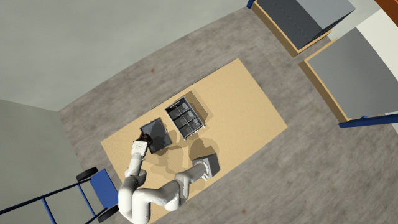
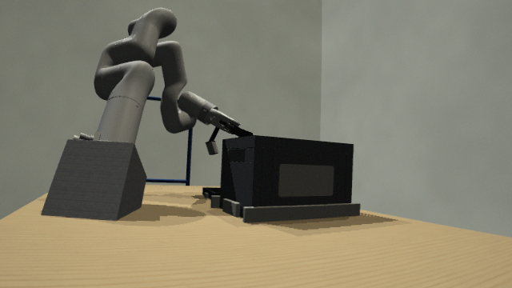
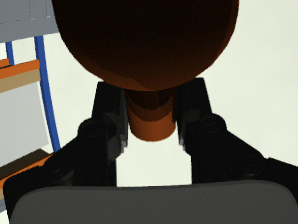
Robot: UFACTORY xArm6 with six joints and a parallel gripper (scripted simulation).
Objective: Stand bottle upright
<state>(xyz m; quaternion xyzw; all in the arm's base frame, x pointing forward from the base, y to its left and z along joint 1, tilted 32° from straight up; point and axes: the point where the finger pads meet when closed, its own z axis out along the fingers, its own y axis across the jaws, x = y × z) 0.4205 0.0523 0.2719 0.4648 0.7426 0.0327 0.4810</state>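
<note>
So the jaws are clamped on the neck of the brown bottle [image 3: 149,36], one black finger [image 3: 109,123] on each side of it. The wrist view is mostly just the bottle's dark body filling the top. From above, the bottle [image 1: 143,137] sits at the tray's [image 1: 158,132] corner nearest the arm, in the gripper [image 1: 145,140]. The divided crate [image 1: 174,107] is just beside the tray on the wooden table [image 1: 242,118]. Whether the bottle touches the tray, can't tell.
</note>
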